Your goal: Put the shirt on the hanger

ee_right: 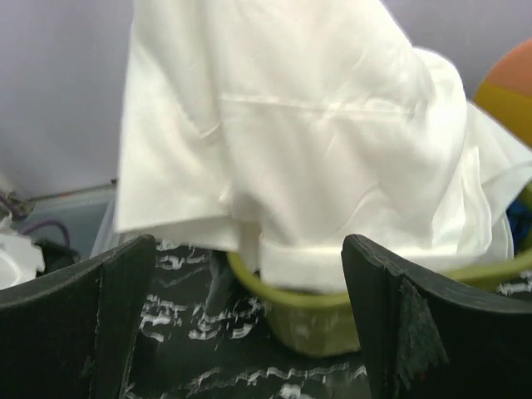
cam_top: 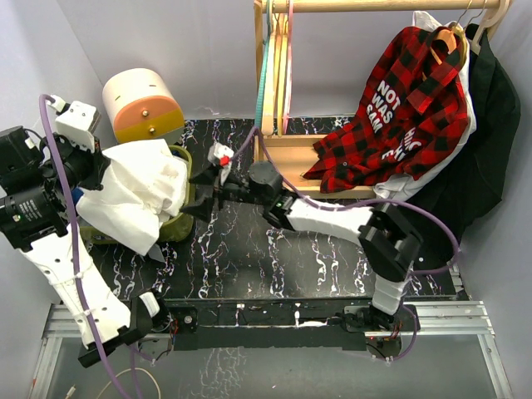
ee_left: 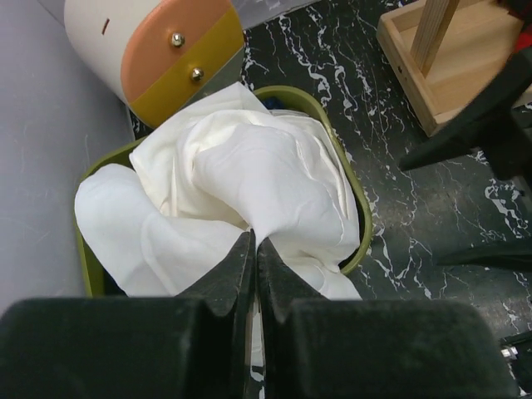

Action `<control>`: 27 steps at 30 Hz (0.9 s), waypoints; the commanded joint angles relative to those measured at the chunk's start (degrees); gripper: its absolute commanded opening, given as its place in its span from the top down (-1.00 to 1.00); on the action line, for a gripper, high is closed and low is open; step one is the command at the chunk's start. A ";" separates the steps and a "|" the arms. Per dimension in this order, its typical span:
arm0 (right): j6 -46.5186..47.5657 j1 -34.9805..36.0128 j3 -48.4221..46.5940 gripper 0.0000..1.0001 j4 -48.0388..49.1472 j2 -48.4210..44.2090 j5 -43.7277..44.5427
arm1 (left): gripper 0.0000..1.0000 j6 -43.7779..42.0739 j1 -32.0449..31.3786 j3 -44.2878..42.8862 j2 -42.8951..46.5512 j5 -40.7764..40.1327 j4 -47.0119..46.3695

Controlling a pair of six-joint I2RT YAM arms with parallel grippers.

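The left tool (ee_left: 253,249) is pinched together on the shirt (ee_left: 249,166), which is bunched with no clear long axis and drapes down into the green bin (ee_right: 316,324). The right tool (ee_right: 249,258) is spread apart, facing the hanging cloth. The hanger (cam_top: 288,75) hangs edge-on from the rail (cam_top: 374,5).

The shirt (cam_top: 137,191) is thin white cloth, matt and creased; the tub (ee_right: 316,320) is smooth olive plastic; the bench (cam_top: 274,258) is black, white-veined, stone-like, slightly glossy; the rack (cam_top: 291,150) is pale smooth wood.
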State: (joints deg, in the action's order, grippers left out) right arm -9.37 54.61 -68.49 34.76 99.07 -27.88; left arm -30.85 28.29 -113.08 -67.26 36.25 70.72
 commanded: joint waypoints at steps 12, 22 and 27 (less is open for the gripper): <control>-7.31 -0.05 -33.53 -0.96 1.43 24.01 -10.84 | 1.00 1.56 -0.68 -1.62 -0.33 5.97 -2.51; -0.74 0.85 -37.48 0.83 -7.31 21.99 -3.86 | 1.00 4.62 -1.05 -7.74 -1.45 8.78 -3.16; 8.51 1.79 -42.30 0.84 -11.90 15.88 5.78 | 1.00 8.12 -1.16 -14.86 -2.01 6.49 -7.07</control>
State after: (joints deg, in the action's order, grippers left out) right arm -9.21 55.59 -103.66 25.76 122.63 -30.81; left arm -25.96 27.51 -121.67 -70.08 41.52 69.19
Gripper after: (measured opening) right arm 0.087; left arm 0.009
